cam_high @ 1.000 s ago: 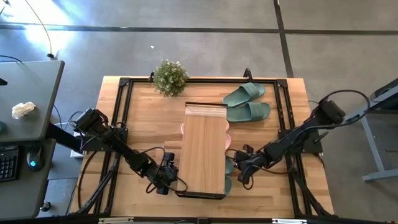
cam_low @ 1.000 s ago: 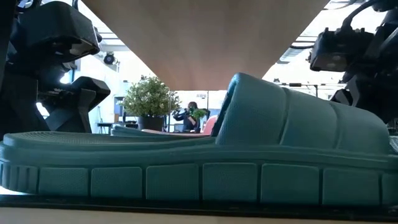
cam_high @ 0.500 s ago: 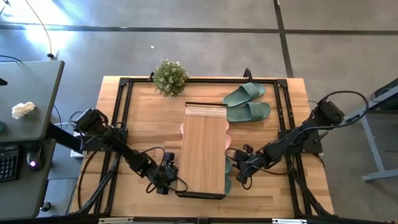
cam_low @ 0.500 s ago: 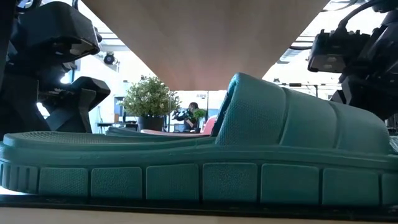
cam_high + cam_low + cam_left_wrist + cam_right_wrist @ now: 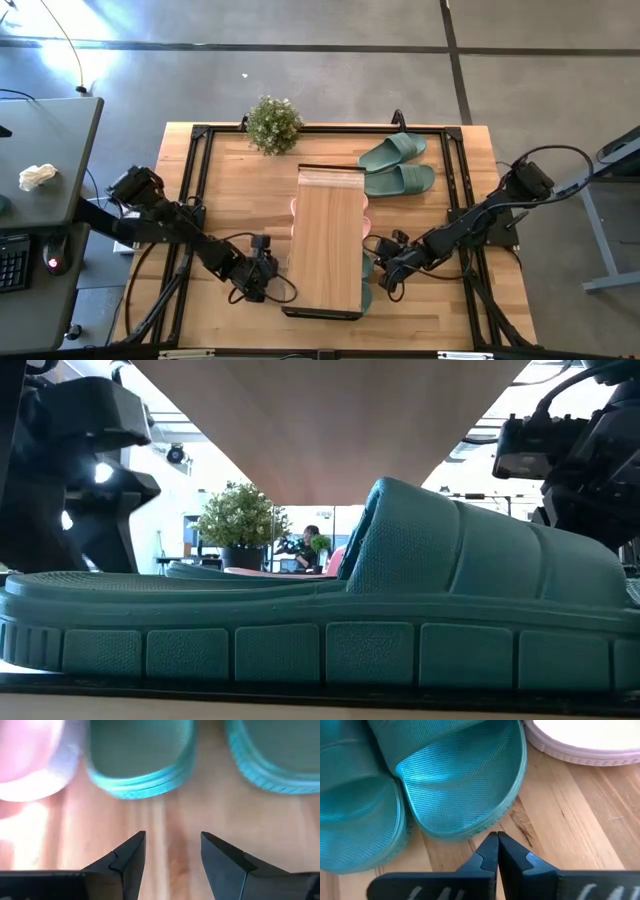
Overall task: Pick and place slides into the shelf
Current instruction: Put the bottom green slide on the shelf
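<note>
**Two grippers flank the shelf, neither holding a slide**

Two green slides (image 5: 460, 785) lie side by side under the near end of the shelf (image 5: 328, 240), toes poking out on its right side. The right gripper (image 5: 385, 277) sits just beside those toes, near the table's (image 5: 230, 190) right front, its jaws pressed together on nothing. On the shelf's left side the left gripper (image 5: 268, 280) hovers low over the tabletop with its fingers (image 5: 127, 857) parted and empty, facing the heels of the green pair and a pink slide (image 5: 30, 760) next to them. Farther back, pink edges show at both sides of the shelf's middle. Another green pair (image 5: 398, 166) rests near the table's far right corner, clear of the shelf. A potted plant (image 5: 273, 124) stands at the far edge.
</note>
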You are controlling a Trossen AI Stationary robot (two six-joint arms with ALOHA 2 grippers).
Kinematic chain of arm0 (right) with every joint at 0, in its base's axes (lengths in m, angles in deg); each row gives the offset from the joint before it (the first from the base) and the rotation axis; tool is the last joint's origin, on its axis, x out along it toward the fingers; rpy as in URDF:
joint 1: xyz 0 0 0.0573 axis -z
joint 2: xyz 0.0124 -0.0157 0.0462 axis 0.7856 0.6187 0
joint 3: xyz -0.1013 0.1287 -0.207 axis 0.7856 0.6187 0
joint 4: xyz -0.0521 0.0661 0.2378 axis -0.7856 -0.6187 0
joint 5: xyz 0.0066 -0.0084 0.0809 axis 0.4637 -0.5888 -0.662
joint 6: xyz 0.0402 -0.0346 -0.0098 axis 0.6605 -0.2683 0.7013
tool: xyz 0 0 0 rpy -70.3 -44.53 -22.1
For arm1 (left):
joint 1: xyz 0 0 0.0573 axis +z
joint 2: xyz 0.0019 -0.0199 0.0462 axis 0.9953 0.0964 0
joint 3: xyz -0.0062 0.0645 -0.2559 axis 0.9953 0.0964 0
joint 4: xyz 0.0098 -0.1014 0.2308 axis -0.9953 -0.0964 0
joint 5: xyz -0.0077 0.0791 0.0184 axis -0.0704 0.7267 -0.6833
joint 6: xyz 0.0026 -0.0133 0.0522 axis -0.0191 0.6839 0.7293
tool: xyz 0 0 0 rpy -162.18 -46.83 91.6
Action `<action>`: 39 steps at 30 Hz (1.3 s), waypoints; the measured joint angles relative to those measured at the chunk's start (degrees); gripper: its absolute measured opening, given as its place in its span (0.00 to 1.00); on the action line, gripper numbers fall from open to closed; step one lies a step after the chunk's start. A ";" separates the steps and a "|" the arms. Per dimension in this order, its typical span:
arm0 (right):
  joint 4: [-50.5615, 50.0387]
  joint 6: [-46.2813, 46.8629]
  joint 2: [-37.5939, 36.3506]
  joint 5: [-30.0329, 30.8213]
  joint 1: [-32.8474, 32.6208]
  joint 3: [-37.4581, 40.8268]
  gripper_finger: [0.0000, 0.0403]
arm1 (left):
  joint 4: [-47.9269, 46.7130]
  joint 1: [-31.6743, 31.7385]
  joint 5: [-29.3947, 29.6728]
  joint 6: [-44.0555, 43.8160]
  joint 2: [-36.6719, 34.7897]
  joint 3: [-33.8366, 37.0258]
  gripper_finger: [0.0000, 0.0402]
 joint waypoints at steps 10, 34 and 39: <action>-5.19 3.32 -1.81 0.35 -0.09 0.00 0.00 | -12.19 0.00 2.90 -2.94 -6.61 -0.02 0.43; -32.59 32.70 -31.43 7.90 4.37 0.00 0.00 | -15.42 0.00 6.86 -1.73 -12.67 -0.07 0.43; -32.73 31.22 -39.35 9.85 9.94 0.00 0.00 | -14.90 0.00 8.04 -0.71 -13.47 -0.17 0.43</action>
